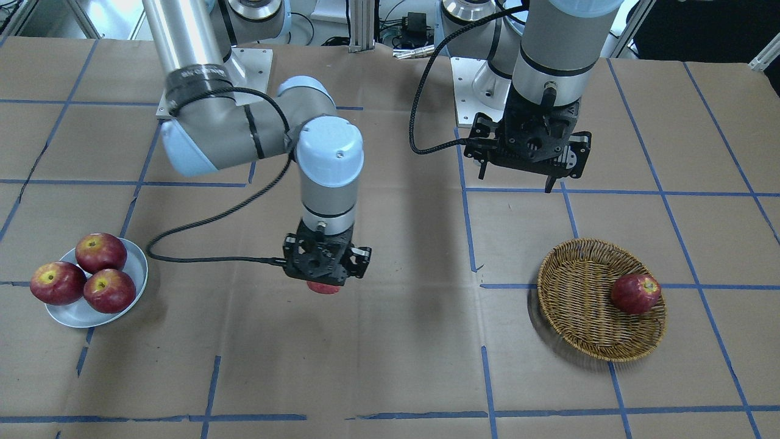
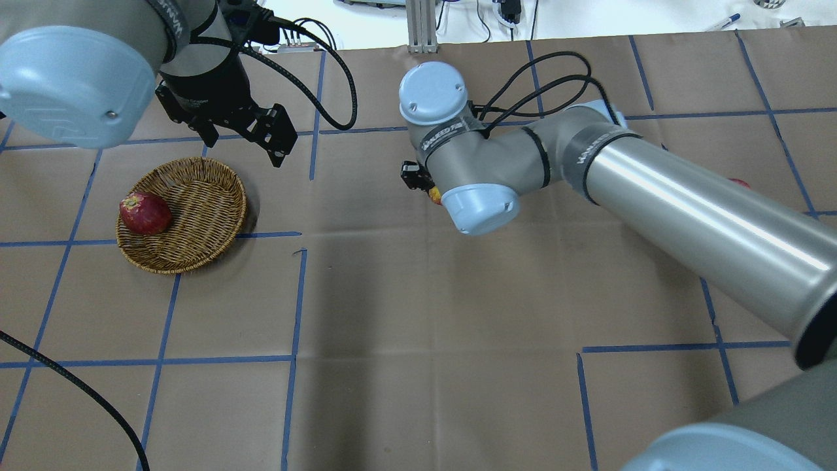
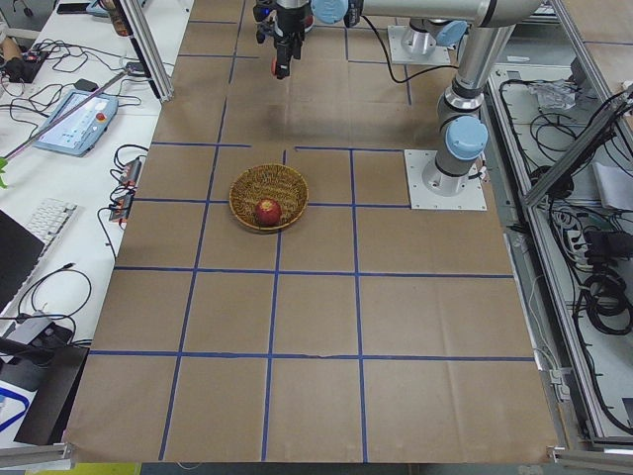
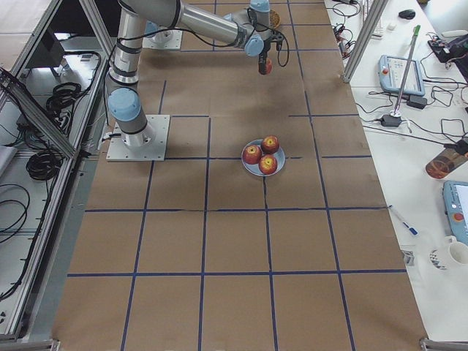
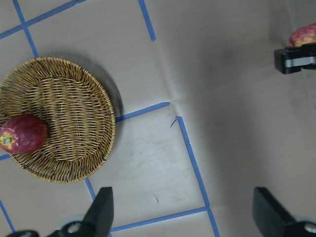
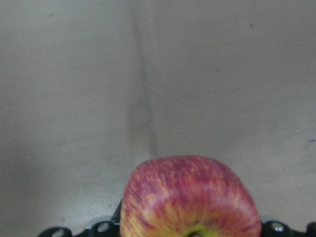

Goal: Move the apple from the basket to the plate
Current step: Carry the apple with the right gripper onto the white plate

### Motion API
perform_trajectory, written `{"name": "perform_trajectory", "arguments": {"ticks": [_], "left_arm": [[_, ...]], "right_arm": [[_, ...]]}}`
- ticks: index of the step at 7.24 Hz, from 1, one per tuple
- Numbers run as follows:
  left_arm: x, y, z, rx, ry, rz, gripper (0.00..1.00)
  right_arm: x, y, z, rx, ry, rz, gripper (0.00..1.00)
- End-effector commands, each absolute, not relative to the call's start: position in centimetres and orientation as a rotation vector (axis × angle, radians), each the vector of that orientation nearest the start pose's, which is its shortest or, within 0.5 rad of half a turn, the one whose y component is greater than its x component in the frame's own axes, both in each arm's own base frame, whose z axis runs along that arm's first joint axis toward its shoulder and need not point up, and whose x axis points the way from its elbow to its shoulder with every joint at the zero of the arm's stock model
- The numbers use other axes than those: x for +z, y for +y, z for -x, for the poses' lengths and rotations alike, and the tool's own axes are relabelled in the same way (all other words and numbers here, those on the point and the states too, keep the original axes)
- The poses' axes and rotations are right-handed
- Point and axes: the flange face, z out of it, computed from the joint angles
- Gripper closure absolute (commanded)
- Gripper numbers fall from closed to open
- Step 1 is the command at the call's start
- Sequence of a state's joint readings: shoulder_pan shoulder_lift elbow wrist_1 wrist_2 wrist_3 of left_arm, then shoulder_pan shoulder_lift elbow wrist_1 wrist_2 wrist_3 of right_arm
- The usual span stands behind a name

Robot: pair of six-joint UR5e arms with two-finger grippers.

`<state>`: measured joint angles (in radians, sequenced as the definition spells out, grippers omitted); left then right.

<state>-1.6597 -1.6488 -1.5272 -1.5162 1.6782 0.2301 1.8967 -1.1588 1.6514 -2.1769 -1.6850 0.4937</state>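
The pale pinkish-red apple point(image 6: 190, 197) with yellow streaks is held in my right gripper point(image 1: 326, 275), which is shut on it above the middle of the table; only its lower edge point(image 1: 323, 288) shows under the gripper in the front view. The white plate point(image 1: 138, 268) lies far to that gripper's side, on the robot's right. The wicker basket point(image 1: 573, 292) lies on the robot's left. My left gripper point(image 1: 527, 177) is open and empty, raised above the table beside the basket point(image 5: 69, 113), its fingers point(image 5: 101, 210) spread wide.
One dark red apple point(image 1: 635, 293) lies in the basket, against its rim. Three dark red apples point(image 1: 97, 251) fill the plate. The table is brown paper with blue tape lines. Both arm bases stand at the robot's edge of the table.
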Motion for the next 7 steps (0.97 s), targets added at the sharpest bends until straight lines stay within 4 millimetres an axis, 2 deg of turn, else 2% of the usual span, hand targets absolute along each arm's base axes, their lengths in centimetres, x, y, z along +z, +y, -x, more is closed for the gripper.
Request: {"name": "perform_trajectory", "arguments": {"ticks": [1,3,5,6,7], "left_arm": [[47.5,-51.4,16.9,-0.019,2.994,-0.482,0.01],[47.5,-51.4,16.9,-0.019,2.994,-0.483,0.01],[47.5,-51.4,16.9,-0.016,2.994,-0.483,0.01],[47.5,-51.4,16.9,-0.016,2.993,-0.482,0.01],[47.5,-51.5,16.9,-0.018,2.993,-0.48,0.01]], "right_arm": [[32.3,-55.4,-20.5,-0.199,3.218,-0.232,0.49],[33.4,-54.6,-7.7,-0.197,3.24,-0.115,0.49],[32.6,-54.5,3.5,-0.124,3.245,-0.039,0.49],[31.6,-54.1,7.7,-0.109,3.206,0.009,0.49],[30.5,-53.9,10.3,-0.082,3.198,0.015,0.49]]}}
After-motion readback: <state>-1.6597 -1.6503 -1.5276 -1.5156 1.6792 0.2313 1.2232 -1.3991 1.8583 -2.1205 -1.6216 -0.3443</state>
